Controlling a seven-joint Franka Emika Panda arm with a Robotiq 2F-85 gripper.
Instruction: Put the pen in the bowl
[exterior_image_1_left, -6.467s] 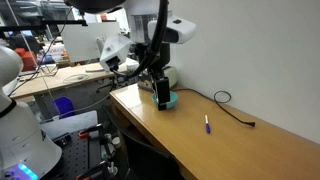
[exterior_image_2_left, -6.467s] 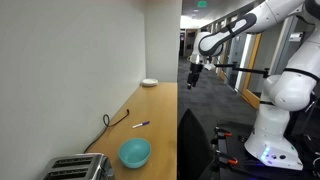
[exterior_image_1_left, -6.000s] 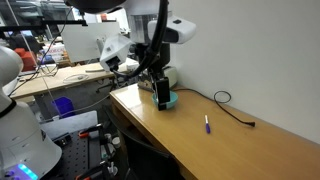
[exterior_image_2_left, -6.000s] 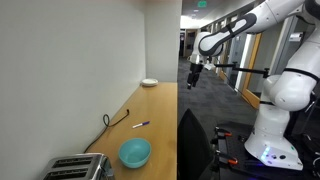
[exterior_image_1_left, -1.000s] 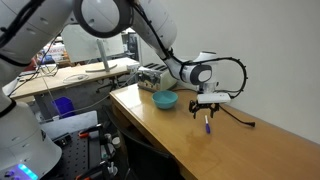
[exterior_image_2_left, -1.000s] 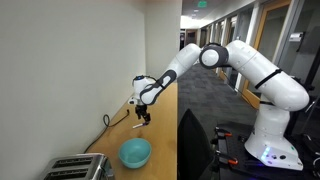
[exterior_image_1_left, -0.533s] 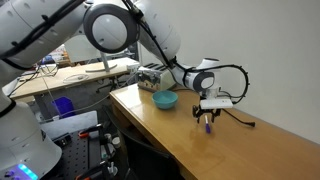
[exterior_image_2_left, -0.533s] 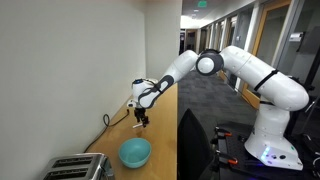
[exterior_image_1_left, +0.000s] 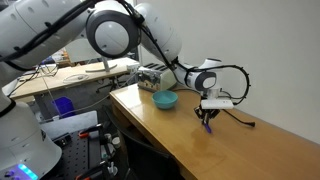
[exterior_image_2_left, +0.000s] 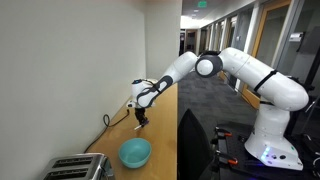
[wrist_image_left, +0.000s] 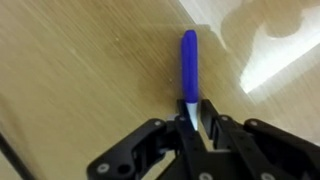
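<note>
Pincer down at the bench in an exterior view, well apart from the bowl. In an exterior view the bowl sits empty near the bench's front edge, with bare wood between it and the pincer (a cable lies farther from the bowl, by the wall). Wrist view: the pen lies flat, its whitish end between the fingers; whether they pinch it I cannot tell. Lift, carry and drop all remain
</note>
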